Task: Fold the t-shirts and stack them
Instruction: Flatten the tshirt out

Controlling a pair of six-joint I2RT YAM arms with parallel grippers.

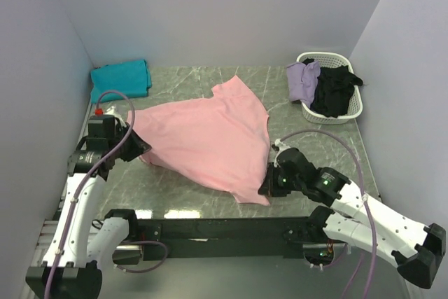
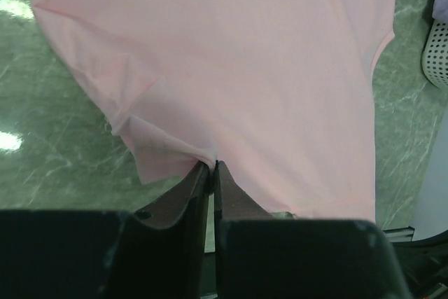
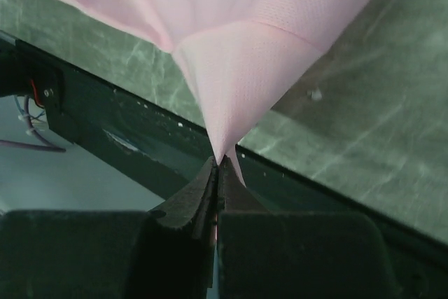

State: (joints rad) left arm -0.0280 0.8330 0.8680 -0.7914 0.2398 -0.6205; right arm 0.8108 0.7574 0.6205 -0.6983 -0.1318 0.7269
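Here's the pink t-shirt [image 1: 203, 138] stretched over the table [image 1: 182, 78], left gripper [image 2: 212, 167] pinching its edge with narrow fingers, right gripper [image 3: 219, 162] clamped on 1 corner.

Green marbled table [image 1: 182, 82]: pink t-shirt [image 1: 203, 138] spread centre, folded teal t-shirt [image 1: 120, 78] far-left, white basket [image 1: 344, 115] far-right.
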